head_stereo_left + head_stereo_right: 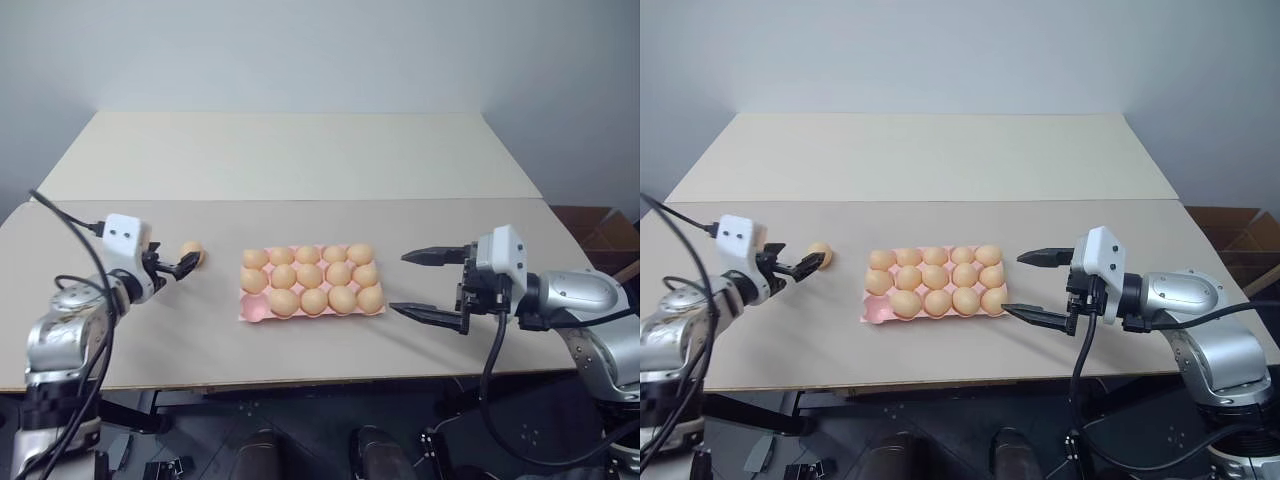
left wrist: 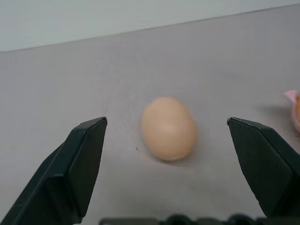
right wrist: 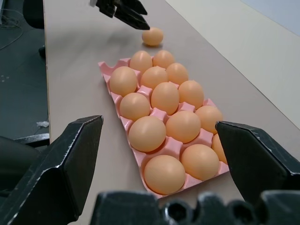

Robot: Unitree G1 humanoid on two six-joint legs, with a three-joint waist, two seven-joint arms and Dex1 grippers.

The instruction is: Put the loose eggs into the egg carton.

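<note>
One loose egg lay on the tan table, to the 9 o'clock side of the pink egg carton and well apart from it. The left gripper was by far the nearer hand: its two black fingers stood spread wide, holding nothing, with the tips just short of the egg. In the head views the egg sat at about 3 o'clock from those tips, straight along the line the fingers pointed. In the left wrist view it lay centred in the gap between the two pads, touching neither, and somewhat beyond them. Its long axis appeared to run roughly along the gripper's line of reach, leaning slightly, so the narrower waist faced the pads; closing there would likely call for a little more forward travel first.

The right gripper hung at the carton's 3 o'clock end, fingers likewise parted wide and empty, one tip close to the tray's near corner.

The carton held fourteen eggs; the one bare cup was at the near corner on the 9 o'clock end, at about 4 o'clock from the loose egg. That was probably where the egg belonged.

No brand, label or readable writing showed on the eggs, carton, table or grippers.
</note>
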